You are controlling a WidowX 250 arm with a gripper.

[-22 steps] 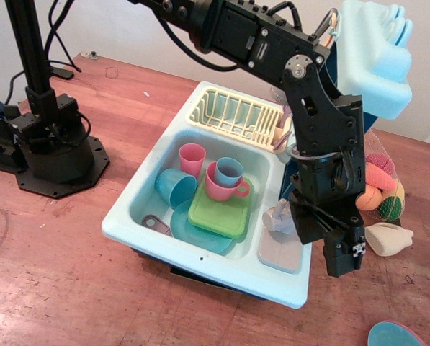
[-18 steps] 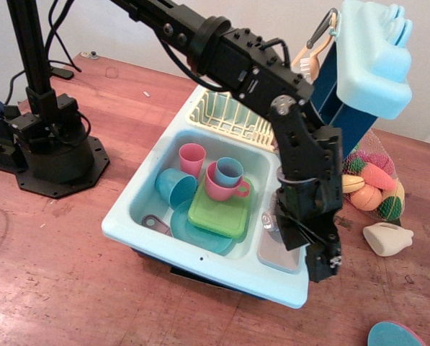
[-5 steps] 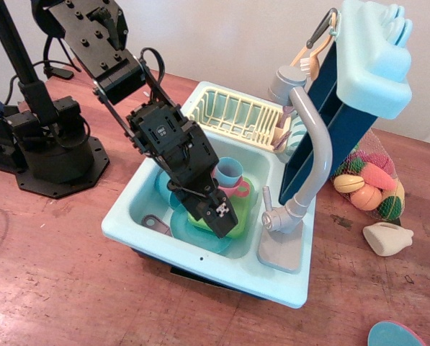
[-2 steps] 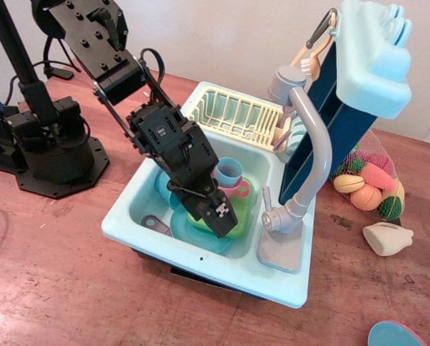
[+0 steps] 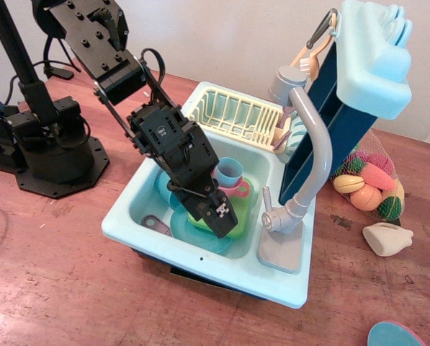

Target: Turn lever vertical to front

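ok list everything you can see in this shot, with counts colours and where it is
toy sink: 1, light blue, centre of the table
lever: 1, light grey, stub sticking up from the faucet hub
faucet pipe: 1, grey, arching up over the sink
dish rack: 1, cream, back of the sink
cups: several, blue and pink, in the basin
green plate: 1, in the basin, partly hidden
blue shelf unit: 1, behind the sink
net of toy food: 1, mixed colours, right of the sink
table: 1, reddish wood
arm base: 1, black, left
gripper: 1, black, over the basin, holding nothing visible
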